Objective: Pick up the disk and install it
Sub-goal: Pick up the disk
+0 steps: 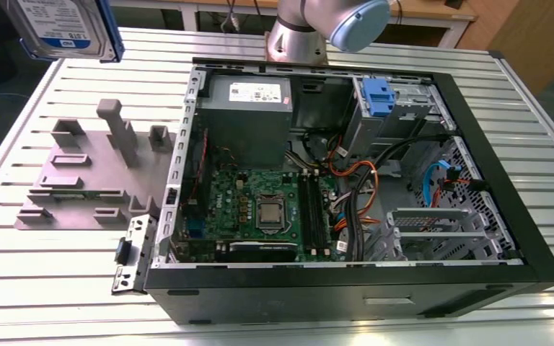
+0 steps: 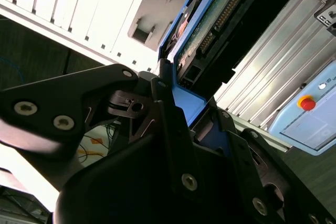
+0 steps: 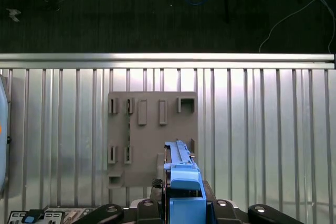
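Note:
The disk, a silver hard drive with a white-and-blue label and blue carrier rails, hangs high above the table's far corner on the exterior view's left. In the second wrist view my gripper is shut on the disk, its black fingers clamping the blue rail, with the green circuit-board side showing. The first wrist view has the disk edge-on between the fingers, above the grey fixture plate.
An open computer case lies on the slatted metal table. Inside are a motherboard, cables, a grey power supply box and a blue latch at the drive bay. The grey fixture plate with upright posts stands beside the case.

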Motion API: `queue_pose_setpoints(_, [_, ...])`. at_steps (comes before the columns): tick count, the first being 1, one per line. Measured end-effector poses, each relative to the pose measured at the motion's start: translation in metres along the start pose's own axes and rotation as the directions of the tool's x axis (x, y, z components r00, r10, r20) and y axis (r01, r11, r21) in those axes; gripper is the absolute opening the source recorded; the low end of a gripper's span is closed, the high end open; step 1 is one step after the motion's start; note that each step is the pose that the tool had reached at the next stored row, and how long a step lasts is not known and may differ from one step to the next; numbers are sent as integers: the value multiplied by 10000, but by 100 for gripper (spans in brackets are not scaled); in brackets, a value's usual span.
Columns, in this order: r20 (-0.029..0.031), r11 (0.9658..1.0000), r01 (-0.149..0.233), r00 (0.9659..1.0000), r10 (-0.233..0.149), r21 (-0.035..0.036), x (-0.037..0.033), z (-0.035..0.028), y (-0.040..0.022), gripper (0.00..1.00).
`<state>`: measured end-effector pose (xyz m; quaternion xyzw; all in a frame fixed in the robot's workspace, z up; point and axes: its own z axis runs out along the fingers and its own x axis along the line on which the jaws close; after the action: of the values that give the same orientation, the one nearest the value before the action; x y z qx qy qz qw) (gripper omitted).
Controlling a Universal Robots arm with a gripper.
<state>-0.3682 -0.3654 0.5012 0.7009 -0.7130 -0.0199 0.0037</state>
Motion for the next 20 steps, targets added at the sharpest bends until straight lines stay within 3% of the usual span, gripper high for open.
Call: queue_pose_setpoints(20, [0, 10000, -1, 10000, 1, 0, -1, -2, -60, 36])
